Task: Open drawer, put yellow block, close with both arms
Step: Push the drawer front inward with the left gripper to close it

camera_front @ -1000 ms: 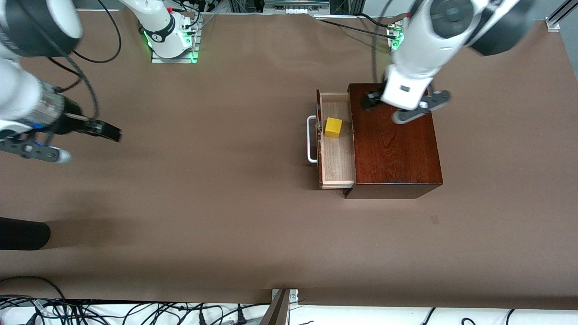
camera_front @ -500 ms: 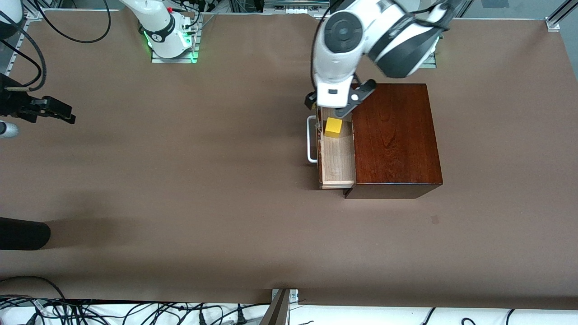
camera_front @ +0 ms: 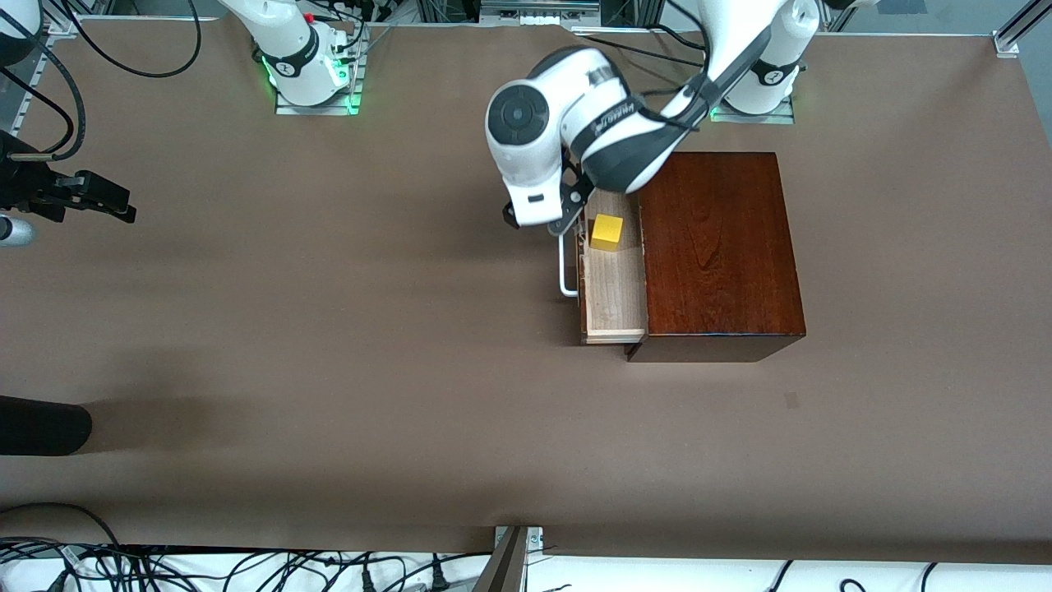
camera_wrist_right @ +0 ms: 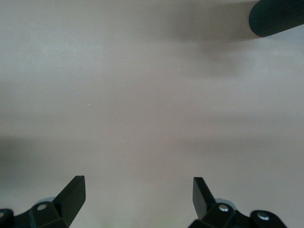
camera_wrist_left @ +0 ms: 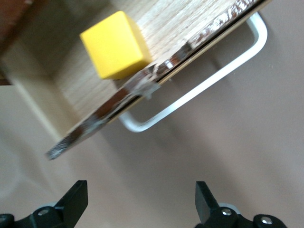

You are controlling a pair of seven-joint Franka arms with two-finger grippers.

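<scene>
a brown paper-covered table (camera_front: 411, 370) fills the scene, with the two arms' green-lit bases along its upper edge and a tangle of black cables past its lower edge. the left gripper (camera_front: 538, 220) hangs well above the table in front of the drawer (camera_front: 612, 288), its fingers spread wide and holding nothing — in the left wrist view both fingertips (camera_wrist_left: 76, 197) stand well apart over bare brown paper. just ahead of that gripper lies the white u-shaped handle (camera_wrist_left: 199, 88), and past the handle the drawer front, pulled out of the dark reddish-brown wooden box (camera_front: 715, 255). the yellow block (camera_front: 607, 232) sits inside the drawer on its pale wood floor, close to the front panel and toward the end of the drawer nearest the left gripper. the right gripper (camera_front: 103, 201) waits well apart from all this, over the right arm's end of the table — its fingers (camera_wrist_right: 71, 194) also spread wide and empty above plain paper.
</scene>
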